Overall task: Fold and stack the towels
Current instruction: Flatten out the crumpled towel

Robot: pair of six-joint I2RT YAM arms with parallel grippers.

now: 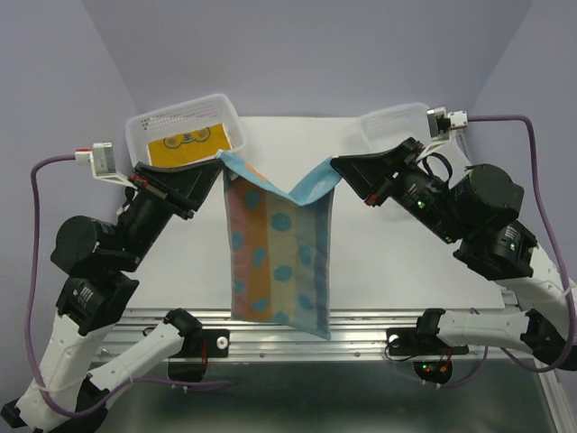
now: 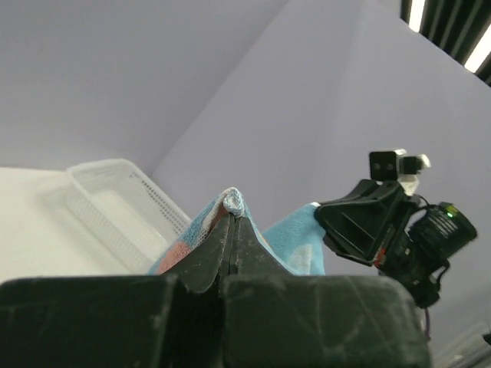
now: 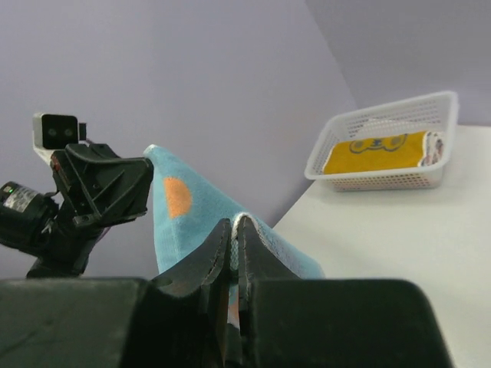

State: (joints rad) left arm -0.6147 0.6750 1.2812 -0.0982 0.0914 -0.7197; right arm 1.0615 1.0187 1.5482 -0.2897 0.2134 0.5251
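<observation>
Light blue dotted towel (image 1: 275, 257) hangs mid-frame, top edge sagging. Left gripper (image 1: 216, 165) pinches its upper-left corner, right gripper (image 1: 337, 168) the upper-right; both jaws clamped on cloth

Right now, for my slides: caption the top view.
Left gripper and right gripper hold the dotted towel up by its corners.

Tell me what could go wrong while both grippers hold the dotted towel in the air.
The left gripper and right gripper each pinch only a corner tip of the towel; one may slip out. Its lower edge seems to hang near the front edge of the table; lowered down, it might drape off.
</observation>
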